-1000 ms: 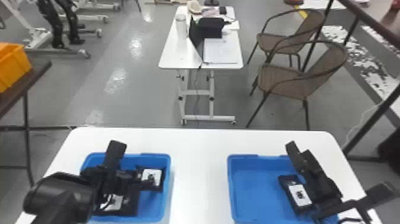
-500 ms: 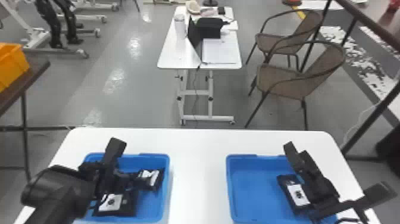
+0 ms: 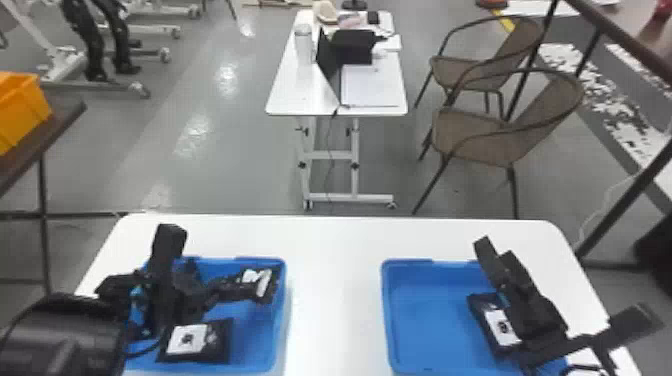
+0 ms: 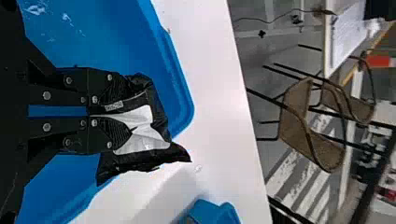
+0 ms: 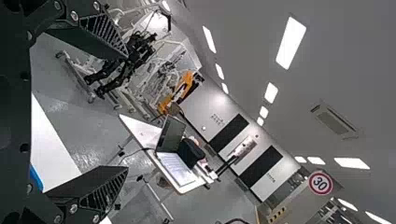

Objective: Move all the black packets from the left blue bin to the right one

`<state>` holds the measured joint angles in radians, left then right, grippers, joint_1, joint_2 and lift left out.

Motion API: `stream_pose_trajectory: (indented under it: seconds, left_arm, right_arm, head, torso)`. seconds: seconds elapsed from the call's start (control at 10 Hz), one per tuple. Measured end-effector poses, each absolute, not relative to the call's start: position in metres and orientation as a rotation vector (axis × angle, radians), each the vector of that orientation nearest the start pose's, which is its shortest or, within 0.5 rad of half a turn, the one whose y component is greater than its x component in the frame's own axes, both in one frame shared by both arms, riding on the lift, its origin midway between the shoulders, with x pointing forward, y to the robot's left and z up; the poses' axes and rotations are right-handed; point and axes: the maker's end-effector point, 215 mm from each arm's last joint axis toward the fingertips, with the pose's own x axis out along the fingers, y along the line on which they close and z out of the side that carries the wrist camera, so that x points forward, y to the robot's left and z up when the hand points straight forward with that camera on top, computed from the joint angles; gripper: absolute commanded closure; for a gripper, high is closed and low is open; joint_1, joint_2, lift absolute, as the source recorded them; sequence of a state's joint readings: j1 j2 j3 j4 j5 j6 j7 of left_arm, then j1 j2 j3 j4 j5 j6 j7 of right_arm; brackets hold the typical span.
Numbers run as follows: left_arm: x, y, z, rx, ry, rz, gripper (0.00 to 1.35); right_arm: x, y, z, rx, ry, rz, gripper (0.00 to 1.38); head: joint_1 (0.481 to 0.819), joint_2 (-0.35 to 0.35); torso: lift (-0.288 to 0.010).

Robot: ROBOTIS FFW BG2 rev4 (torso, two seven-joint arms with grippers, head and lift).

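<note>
In the head view my left gripper (image 3: 215,295) is over the left blue bin (image 3: 255,362), with a black packet (image 3: 262,282) at its tips near the bin's far right corner. The left wrist view shows the left gripper (image 4: 112,115) shut on this crumpled packet (image 4: 144,128), its white label creased. Another black packet (image 3: 192,341) lies in the bin below the arm. My right gripper (image 3: 555,280) is parked above the right blue bin (image 3: 425,320), partly covering a black packet (image 3: 495,322) in it. In the right wrist view the right gripper (image 5: 126,112) stands open, nothing between its fingers.
Both bins stand on a white table (image 3: 335,300), with a strip of tabletop between them. Beyond the table are a small white desk (image 3: 290,90) with a laptop and two brown chairs (image 3: 480,135). An orange crate (image 3: 22,107) sits on a side table at the left.
The packet at my left gripper has risen and shifted slightly, parting from the packet that lies in the left bin. My right arm holds its place.
</note>
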<state>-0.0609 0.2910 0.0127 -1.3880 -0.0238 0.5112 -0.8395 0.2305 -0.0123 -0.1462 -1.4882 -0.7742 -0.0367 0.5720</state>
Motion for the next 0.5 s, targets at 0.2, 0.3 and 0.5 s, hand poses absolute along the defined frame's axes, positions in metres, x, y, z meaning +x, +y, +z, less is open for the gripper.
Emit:
stream_pose_trajectory:
  seconds: [0.2,0.3,0.5]
  left_arm:
    - [0.505,0.189,-0.479,-0.031,0.553,-0.786,1.09]
    - [0.516,0.159,-0.456,-0.034,0.489,-0.839,1.09]
    - [0.538,0.099,-0.416,0.006,0.380,-0.935,1.09]
  right_arm:
    - [0.492,-0.231,-0.408,0.757,-0.030,0.309,0.17]
    - [0.497,-0.224,-0.398,0.745,-0.043,0.338,0.17]
    - [0.509,-0.194,-0.376,0.698,-0.056,0.445,0.17]
  head:
    - [0.695,-0.038]
    - [0.695,-0.064]
    - [0.695,-0.100]
  torso:
    - [0.000]
    - [0.000]
    - [0.000]
